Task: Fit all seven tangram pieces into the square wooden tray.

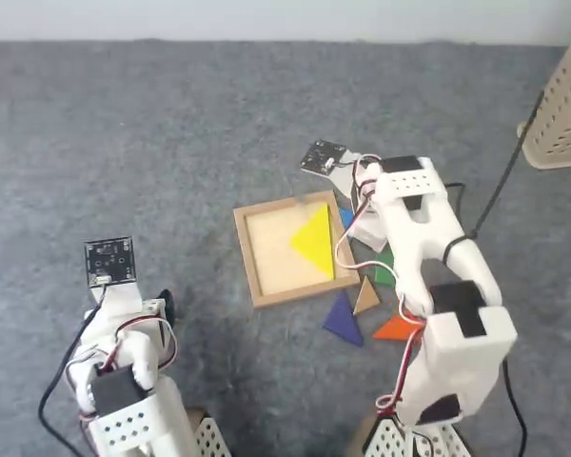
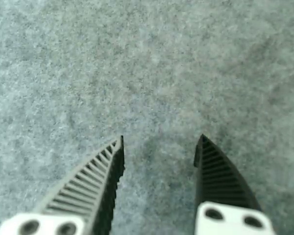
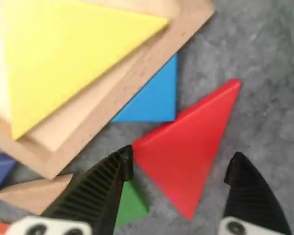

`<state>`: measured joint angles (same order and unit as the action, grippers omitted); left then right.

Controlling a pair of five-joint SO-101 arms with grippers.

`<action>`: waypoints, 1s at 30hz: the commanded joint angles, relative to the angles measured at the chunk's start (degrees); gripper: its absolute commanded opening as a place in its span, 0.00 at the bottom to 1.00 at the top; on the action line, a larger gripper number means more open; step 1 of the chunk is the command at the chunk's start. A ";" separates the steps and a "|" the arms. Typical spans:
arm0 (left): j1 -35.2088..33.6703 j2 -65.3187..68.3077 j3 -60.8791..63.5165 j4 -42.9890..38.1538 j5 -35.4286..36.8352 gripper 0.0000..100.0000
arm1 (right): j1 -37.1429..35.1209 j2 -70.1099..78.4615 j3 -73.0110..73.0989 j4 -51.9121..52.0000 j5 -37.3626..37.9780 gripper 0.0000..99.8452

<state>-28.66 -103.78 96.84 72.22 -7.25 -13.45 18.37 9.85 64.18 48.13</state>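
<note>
Grey carpet (image 1: 171, 143): right pincer (image 3: 182, 154), fingers apart, hangs over the red triangle (image 3: 191, 142) near the wooden tray (image 1: 246, 252) holding the yellow triangle (image 1: 314, 240); left pincer (image 2: 159, 142) gapes above bare felt.

left end effector (image 2: 161, 138) and right end effector (image 3: 183, 151) both gape.

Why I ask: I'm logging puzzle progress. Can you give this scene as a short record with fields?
tray: square wooden tray on grey carpet
in tray: yellow triangle
outside tray: blue piece, red triangle, green piece, wooden triangle, dark blue triangle, orange piece
right tool: open, over the red triangle
left tool: open, over bare carpet
</note>
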 commanded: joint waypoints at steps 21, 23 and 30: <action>0.09 -0.62 -0.31 0.18 0.53 0.23 | 0.75 2.42 -4.22 -2.86 -3.34 0.07; 0.09 -0.62 -0.31 0.18 0.53 0.23 | 0.75 -1.01 -4.22 -0.75 -4.13 0.06; 0.09 -0.62 -0.31 0.18 0.53 0.23 | 0.04 -12.97 0.97 0.04 -6.86 0.05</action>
<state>-28.66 -103.78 96.84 72.22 -7.25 -12.66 13.19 9.41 64.18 42.33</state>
